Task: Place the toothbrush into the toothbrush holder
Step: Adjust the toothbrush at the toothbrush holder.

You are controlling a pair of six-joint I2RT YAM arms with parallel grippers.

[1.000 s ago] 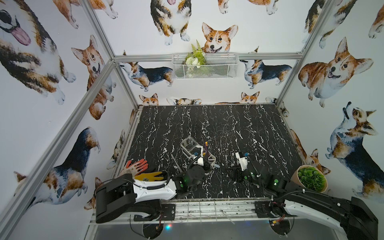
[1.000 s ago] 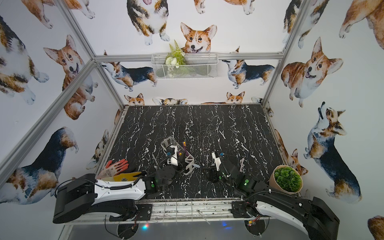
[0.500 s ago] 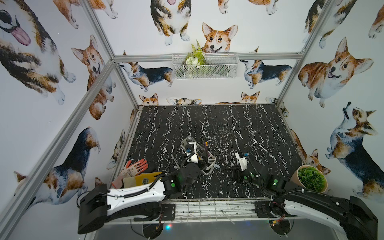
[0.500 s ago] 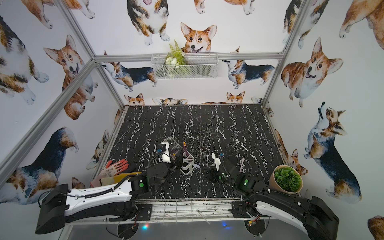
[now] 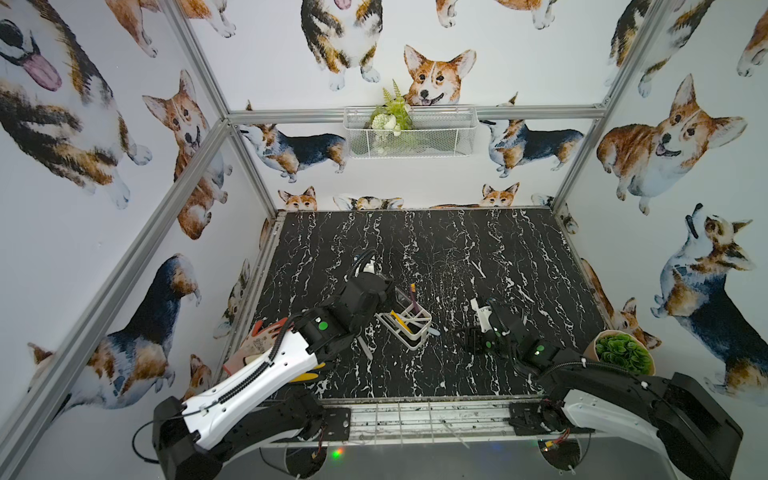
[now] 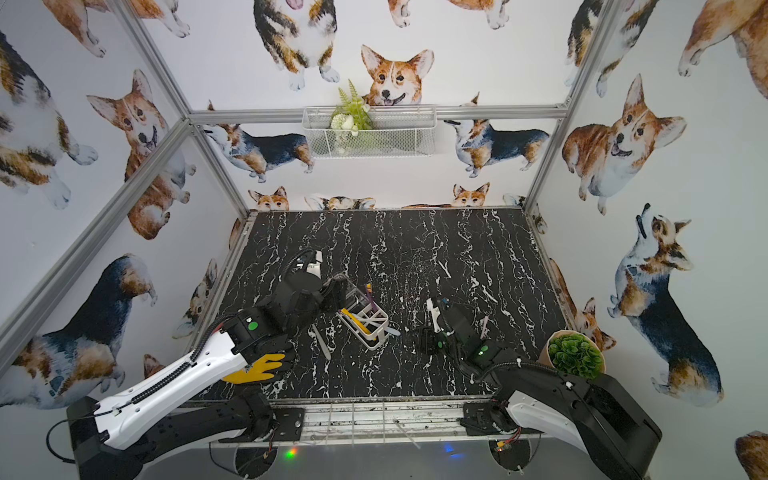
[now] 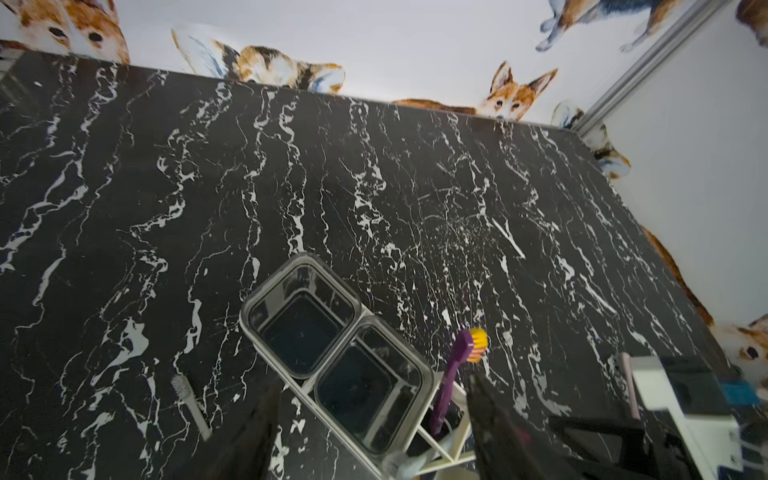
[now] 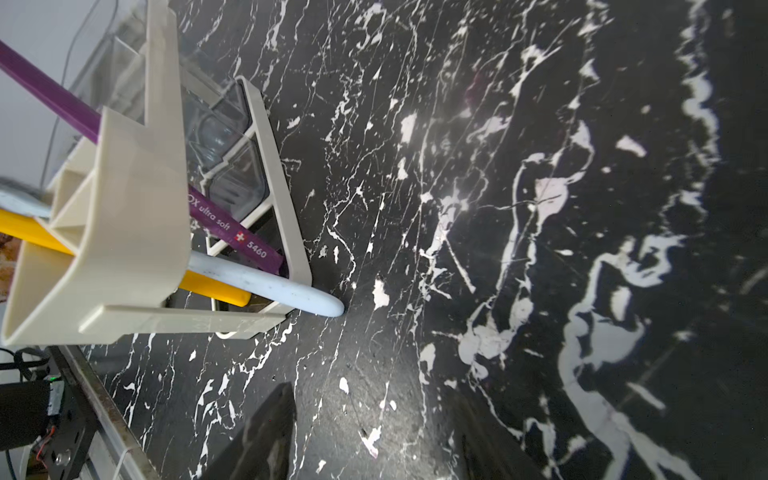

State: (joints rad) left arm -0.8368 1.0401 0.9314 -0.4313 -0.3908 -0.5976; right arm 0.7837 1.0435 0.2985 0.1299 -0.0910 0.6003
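Toothbrush holder (image 5: pixel 419 337), mid-desk (image 8: pixel 540 124); far end partly hidden by left arm (image 5: pixel 266 374) in both top views. Purple toothbrush (image 7: pixel 454 374) stands tilted in its white-framed end section, with yellow toothbrush (image 8: pixel 216 286) and pale toothbrush (image 8: pixel 270 286). Left gripper (image 7: pixel 372 386): fingers apart, blurred, empty, above holder. Right gripper (image 8: pixel 374 399): apart, empty, over desk.

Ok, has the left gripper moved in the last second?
Yes. In a top view the left gripper has shifted away from the front rail toward the back wall, and now hangs open over the clear end of the toothbrush holder.
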